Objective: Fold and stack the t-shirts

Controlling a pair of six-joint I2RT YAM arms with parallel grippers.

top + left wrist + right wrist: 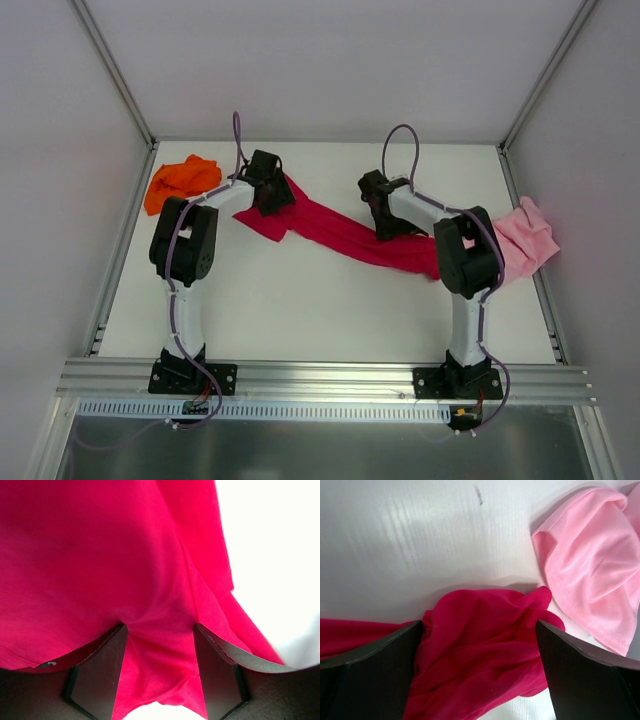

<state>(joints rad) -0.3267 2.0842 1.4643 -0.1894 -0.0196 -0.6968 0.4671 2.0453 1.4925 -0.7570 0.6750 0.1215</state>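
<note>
At crimson t-shirt [100, 555]: left end effector [160, 628], part open; right end effector [480, 625] open, straddling it.

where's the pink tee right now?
Top view: the pink t-shirt lies crumpled at the table's right edge, beside the right arm's elbow, close to the red t-shirt's end.

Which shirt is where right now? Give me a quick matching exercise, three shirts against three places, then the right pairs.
Things:
1. orange t-shirt
2. red t-shirt
3. pink t-shirt

Places:
A. bunched at the right edge
B. stretched out across the middle
C. bunched in the far left corner

Pairs: 1-C, 2-B, 3-A
</note>
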